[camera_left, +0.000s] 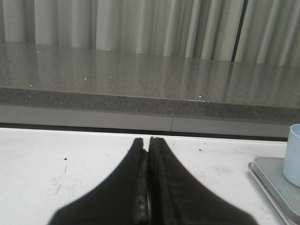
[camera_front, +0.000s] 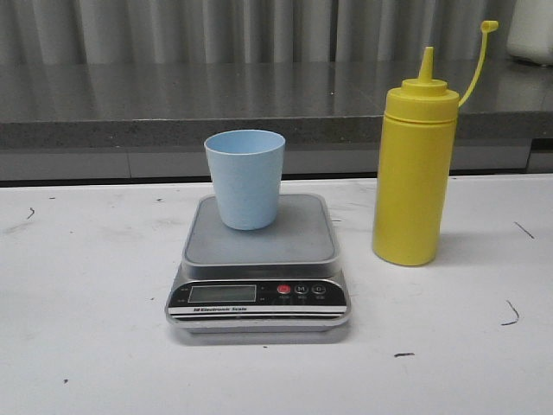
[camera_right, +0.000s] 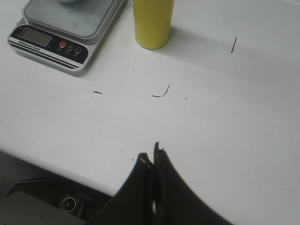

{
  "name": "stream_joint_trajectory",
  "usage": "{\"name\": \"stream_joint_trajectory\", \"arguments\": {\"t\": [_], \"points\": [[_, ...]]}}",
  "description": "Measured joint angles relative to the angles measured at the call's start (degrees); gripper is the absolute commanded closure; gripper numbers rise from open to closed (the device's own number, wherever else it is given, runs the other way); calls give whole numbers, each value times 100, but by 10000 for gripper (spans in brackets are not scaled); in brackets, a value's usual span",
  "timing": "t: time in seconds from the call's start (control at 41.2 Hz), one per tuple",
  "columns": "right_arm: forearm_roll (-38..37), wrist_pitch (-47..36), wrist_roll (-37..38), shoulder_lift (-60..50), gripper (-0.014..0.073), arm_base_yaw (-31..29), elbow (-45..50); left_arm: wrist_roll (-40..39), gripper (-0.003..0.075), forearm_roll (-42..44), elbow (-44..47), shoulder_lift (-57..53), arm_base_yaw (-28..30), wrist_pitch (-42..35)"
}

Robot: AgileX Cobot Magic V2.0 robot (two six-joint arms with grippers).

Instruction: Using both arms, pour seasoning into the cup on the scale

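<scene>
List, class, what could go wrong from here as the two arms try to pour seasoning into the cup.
1. The tall yellow plastic squeeze bottle is slim and upright; a careless grasp may topple it.
2. The small pale blue plastic cup stands loose on the flat grey digital scale, towards its back edge; a nudge could knock it off.
3. Its mouth is narrow, so seasoning may miss.

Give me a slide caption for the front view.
Blue cup upright on the scale, open yellow bottle standing on the table to its right, no gripper in view.
</scene>
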Motion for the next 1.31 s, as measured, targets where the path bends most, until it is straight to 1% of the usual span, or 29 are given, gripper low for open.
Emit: {"name": "stream_joint_trajectory", "arguments": {"t": [0.17, 0.291, 0.412, 0.606, 0.776, 0.922, 1.14, 1.31], "points": [[-26, 0, 0, 0, 710, 0, 0, 0, 740, 0, 0, 0, 0, 0], [-348, -121, 0, -149, 710, -67, 90, 0, 740, 0, 0, 0, 0, 0], [-478, -792, 0, -570, 710, -451, 558, 0, 740, 0, 0, 0, 0, 0], [-501, -2823, 0, -1440, 710, -1170, 1800, 0, 740, 0, 0, 0, 0, -7], [-514, -4099, 0, -2084, 710, -1678, 2886, 0, 740, 0, 0, 0, 0, -13], [-514, -4819, 0, -2510, 710, -1857, 3629, 0, 740, 0, 0, 0, 0, -13], [-514, -5688, 0, -2859, 710, -1884, 4460, 0, 740, 0, 0, 0, 0, -13], [-514, -5942, -8, -2863, 710, -1947, 4591, 0, 740, 0, 0, 0, 0, -21]]}}
